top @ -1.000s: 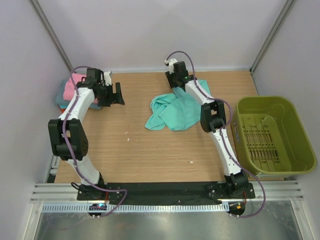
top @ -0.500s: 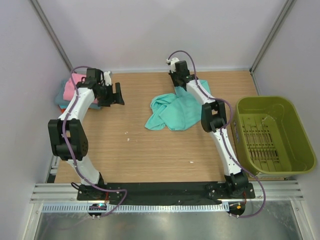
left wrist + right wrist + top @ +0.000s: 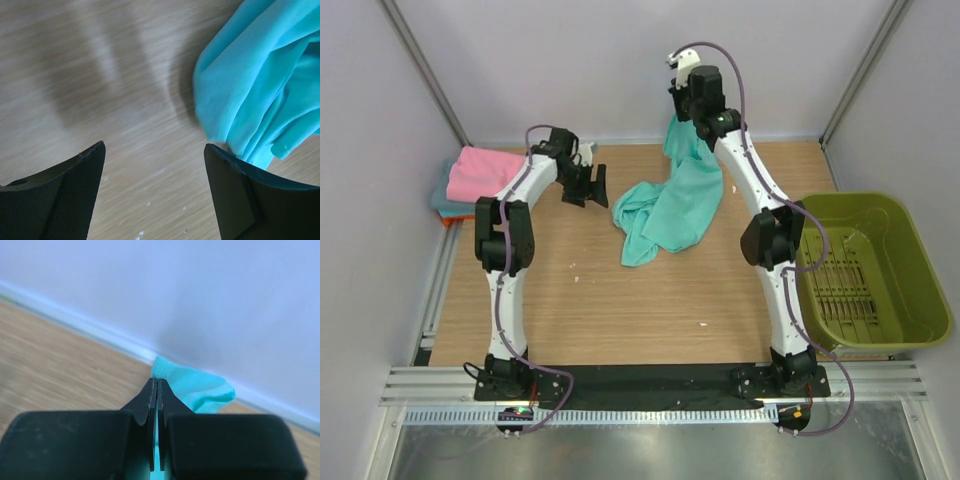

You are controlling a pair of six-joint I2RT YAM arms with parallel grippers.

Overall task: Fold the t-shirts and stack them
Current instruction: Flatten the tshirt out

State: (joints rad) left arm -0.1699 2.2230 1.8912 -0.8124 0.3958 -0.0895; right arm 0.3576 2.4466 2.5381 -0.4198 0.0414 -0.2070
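A teal-green t-shirt (image 3: pixel 675 205) hangs from my right gripper (image 3: pixel 682 118), which is shut on its upper edge and holds it high near the back wall; its lower part rests crumpled on the table. In the right wrist view the jaws are pressed together on the cloth (image 3: pixel 187 385). My left gripper (image 3: pixel 592 187) is open and empty, low over the wood just left of the shirt. The shirt's edge (image 3: pixel 260 95) shows by the right finger in the left wrist view. A folded pink t-shirt (image 3: pixel 485 172) lies on top of a teal one (image 3: pixel 440 205) at the far left.
An olive-green plastic basket (image 3: pixel 865 268) stands at the right edge of the table. The back wall is right behind the right gripper. Small white specks lie on the wood (image 3: pixel 575 268).
My right gripper has lifted the teal-green shirt's edge up and back, pulling the cloth taller. My left arm has swung right from the pink stack toward the shirt.
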